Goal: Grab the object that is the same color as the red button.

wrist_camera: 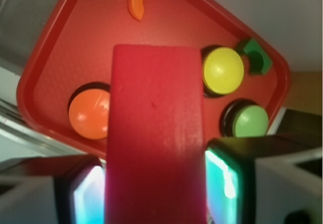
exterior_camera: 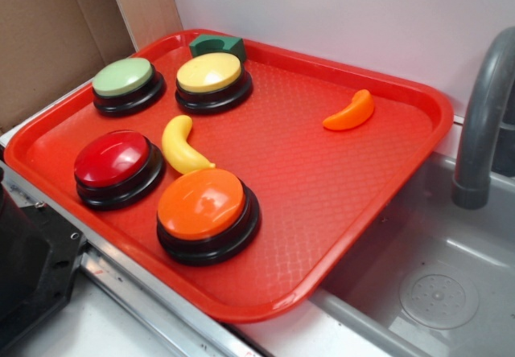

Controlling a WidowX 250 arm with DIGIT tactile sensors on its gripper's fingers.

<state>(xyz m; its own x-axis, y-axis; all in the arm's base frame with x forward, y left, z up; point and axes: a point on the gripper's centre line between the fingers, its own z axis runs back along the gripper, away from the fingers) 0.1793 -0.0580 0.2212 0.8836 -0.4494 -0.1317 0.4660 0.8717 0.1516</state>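
Between the claw (wrist_camera: 155, 193) pads in the wrist view, red block (wrist_camera: 155, 133) fills centre frame, pinched narrow from both sides, held above the red tray (wrist_camera: 45, 72). Red button (exterior_camera: 113, 157) sits at tray's near-left, beside the orange button (exterior_camera: 203, 204) and yellow banana piece (exterior_camera: 181, 144). Yellow button (exterior_camera: 209, 73), green button (exterior_camera: 122, 77), dark green block (exterior_camera: 217, 46) further back; orange crescent (exterior_camera: 350, 112) off right. Grasp looks done; keep pressure steady, lift straight, block is smooth and may slip
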